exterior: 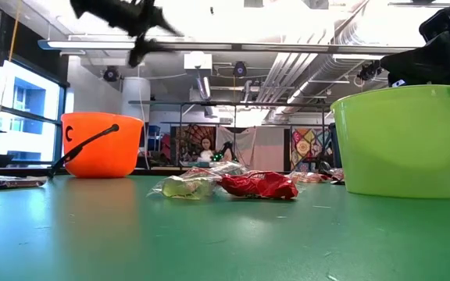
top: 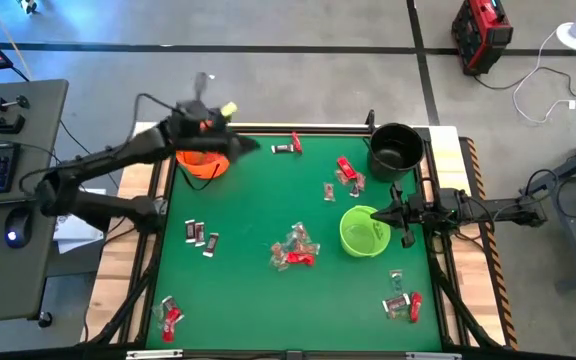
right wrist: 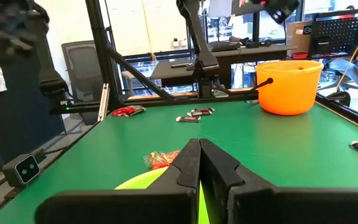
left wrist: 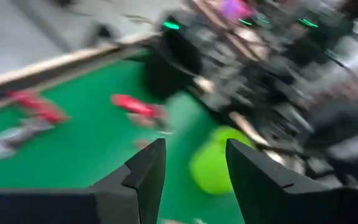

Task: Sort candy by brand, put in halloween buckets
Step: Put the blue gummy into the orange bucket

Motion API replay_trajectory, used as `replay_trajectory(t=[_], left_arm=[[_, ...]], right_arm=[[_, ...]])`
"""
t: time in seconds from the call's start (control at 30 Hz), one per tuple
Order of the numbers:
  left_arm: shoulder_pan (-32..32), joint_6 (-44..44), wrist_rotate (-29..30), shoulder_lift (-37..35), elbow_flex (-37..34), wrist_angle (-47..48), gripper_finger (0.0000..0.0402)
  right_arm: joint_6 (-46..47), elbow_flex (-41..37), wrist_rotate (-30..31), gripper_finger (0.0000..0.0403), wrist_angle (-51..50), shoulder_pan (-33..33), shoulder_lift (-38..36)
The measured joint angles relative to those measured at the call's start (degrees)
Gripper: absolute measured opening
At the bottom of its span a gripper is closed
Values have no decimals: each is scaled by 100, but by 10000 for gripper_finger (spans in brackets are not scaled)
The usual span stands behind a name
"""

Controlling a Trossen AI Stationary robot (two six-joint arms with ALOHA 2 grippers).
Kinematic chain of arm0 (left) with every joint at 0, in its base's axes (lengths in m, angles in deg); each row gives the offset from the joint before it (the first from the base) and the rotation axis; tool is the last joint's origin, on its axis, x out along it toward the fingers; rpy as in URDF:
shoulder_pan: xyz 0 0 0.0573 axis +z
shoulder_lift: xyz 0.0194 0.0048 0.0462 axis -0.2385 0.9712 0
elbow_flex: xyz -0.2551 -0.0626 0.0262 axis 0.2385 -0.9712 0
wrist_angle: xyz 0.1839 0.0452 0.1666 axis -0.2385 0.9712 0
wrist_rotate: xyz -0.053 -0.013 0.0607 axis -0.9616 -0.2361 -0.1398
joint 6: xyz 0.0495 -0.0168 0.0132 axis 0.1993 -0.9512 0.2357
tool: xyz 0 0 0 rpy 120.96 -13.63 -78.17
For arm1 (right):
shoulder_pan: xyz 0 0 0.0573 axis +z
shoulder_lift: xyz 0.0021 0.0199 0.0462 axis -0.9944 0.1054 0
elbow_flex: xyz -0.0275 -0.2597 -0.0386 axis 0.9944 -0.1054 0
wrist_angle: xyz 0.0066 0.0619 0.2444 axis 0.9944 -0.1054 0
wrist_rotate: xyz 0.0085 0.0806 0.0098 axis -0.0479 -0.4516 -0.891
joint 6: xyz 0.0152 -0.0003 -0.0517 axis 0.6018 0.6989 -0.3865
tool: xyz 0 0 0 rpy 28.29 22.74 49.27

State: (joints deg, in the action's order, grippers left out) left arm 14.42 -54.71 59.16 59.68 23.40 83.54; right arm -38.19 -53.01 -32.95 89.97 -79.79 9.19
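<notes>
Left gripper [top: 230,143] above the orange bucket [top: 202,165], fingers parted, empty (drop seemingly made). Right gripper [top: 376,214] clenched, beyond it. Next: fetch another candy [top: 286,149].

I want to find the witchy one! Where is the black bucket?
In the high view, the black bucket stands at the table's far right corner. The lime green bucket sits nearer the front from it, with red candies between them.

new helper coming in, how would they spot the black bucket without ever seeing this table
Start at the green table and go to its far right corner. The black bucket stands there, beyond the lime bucket; it is the only dark pail, and the orange bucket sits at the far left.
</notes>
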Motion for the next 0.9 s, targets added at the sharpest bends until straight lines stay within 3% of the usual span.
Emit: replay_trajectory(t=[0.17, 0.3, 0.43, 0.57, 0.9], left_arm=[[-1394, 411, 442, 861, -15, 236, 161], [-1980, 426, 540, 1871, 121, 617, 161], [-2276, 422, 550, 2881, 665, 1189, 161], [-2468, 364, 539, 3613, 1235, 1146, 161], [-2652, 32, 472, 4472, 1698, 1170, 161]], right_arm=[[0, 0, 0, 0, 0, 0, -1], [0, 1, 0, 0, 0, 1, -1], [-1, 2, 0, 0, 0, 1, 0], [0, 2, 0, 0, 1, 0, -1], [-1, 0, 0, 0, 0, 0, 4]])
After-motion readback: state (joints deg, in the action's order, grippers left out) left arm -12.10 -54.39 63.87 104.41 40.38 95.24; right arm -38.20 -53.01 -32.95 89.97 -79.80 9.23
